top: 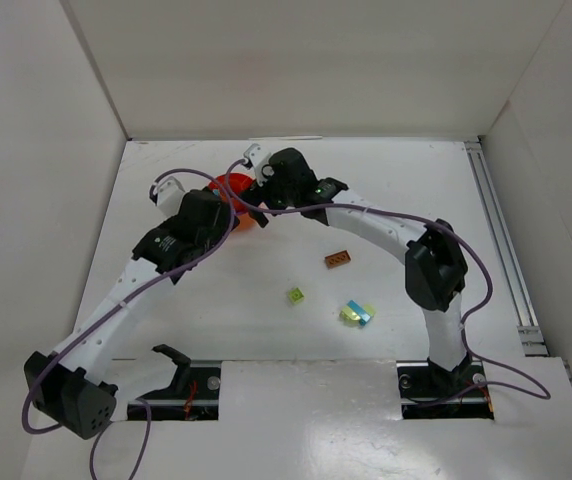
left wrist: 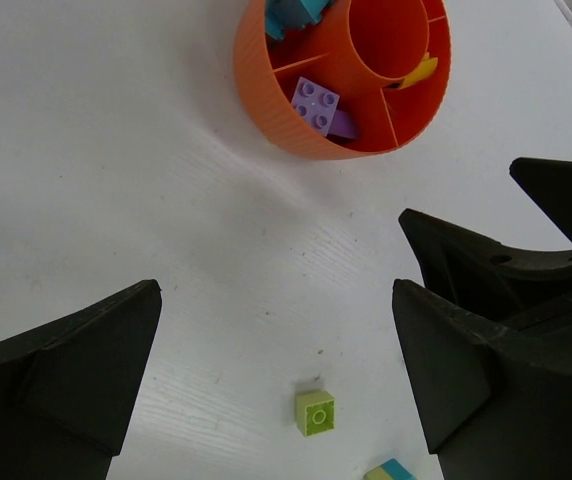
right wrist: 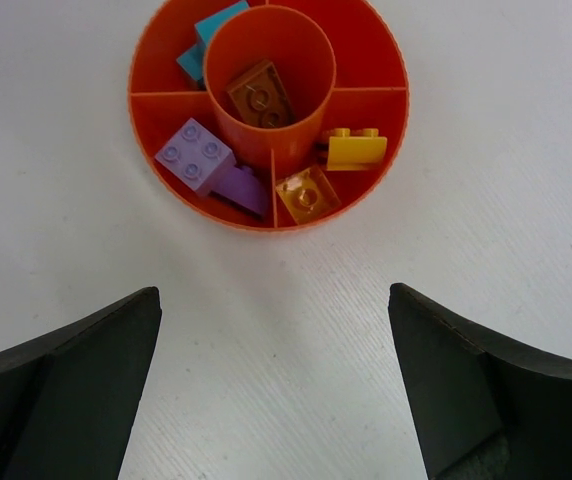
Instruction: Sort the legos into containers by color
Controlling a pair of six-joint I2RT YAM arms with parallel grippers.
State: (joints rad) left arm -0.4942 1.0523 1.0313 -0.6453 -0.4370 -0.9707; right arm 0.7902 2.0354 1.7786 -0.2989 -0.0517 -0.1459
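Orange-red plastic, the dish (right wrist: 366, 50) is partly covered in the top view by the two wrists, with much of its inside and outer wall showing. The left gripper (left wrist: 276, 370) hangs on the dish's left and near side. Its fingers are wide apart and hold nothing, and their outer parts are cut off by the frame.

Inside the dish, left of the hub, a cyan brick (right wrist: 211, 35) lies partly cropped by the top edge. A purple brick (right wrist: 194, 155) sits in the next compartment, touching a darker purple piece (right wrist: 241, 188) whose shape is hard to read. A brown brick (right wrist: 261, 92) rests down inside the hub. Right of the hub lie an orange brick (right wrist: 308, 193) and a yellow brick (right wrist: 356, 148); I cannot tell whether a wall parts them.

The right gripper (right wrist: 276, 390) hovers just beside the dish, spread open and empty, with its fingertips in view.

On the table, right of the dish and nearer the arm bases, lie a lime green brick (top: 294, 296), a loose brown brick (top: 339, 259) and a yellow-and-cyan cluster (top: 356, 313). The cluster is too small to tell whether it is one piece or two.
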